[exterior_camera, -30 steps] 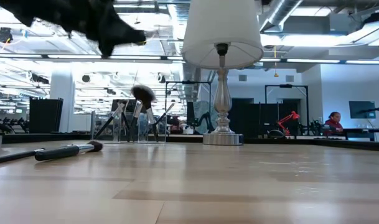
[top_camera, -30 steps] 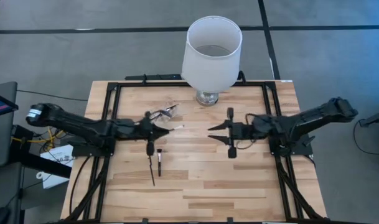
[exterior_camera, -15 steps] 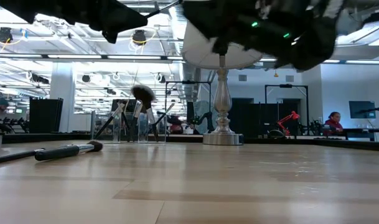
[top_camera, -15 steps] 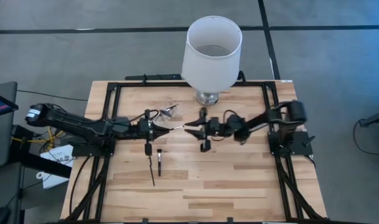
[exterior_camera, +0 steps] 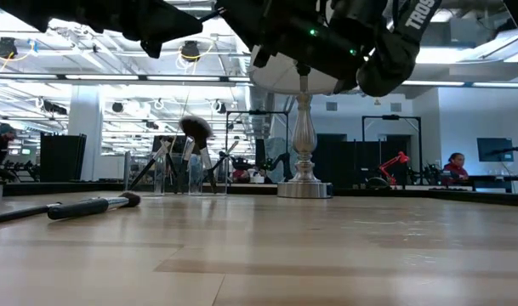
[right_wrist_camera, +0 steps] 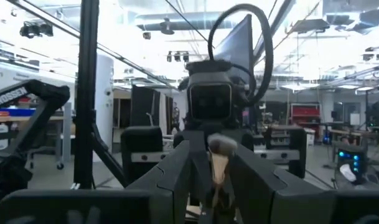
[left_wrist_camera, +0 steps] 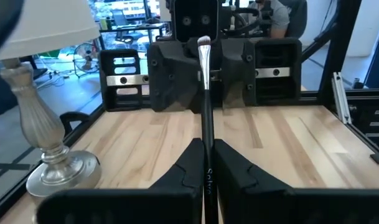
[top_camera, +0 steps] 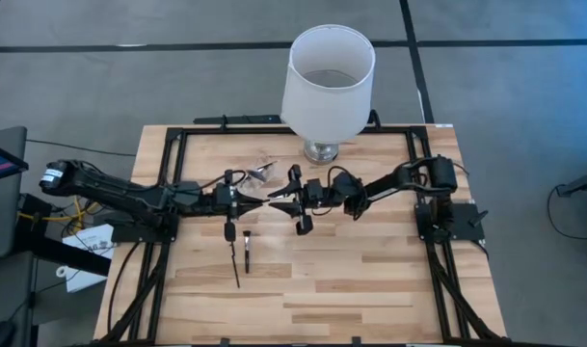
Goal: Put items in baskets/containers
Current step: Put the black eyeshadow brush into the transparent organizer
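high view | left gripper level above table, pinching a brush | right gripper facing it, fingers spread around its tip | pouch upright, holding brushes

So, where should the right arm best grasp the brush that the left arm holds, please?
Probably the bare handle of the brush beyond the left gripper, approached head-on from the bristle end: it juts out level toward the open right gripper.

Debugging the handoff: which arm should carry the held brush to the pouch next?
Probably left. The left end effector grips the brush handle, and the right end effector is open around its tip, about to hold it briefly while the left re-grips. The clear pouch lies close behind both.
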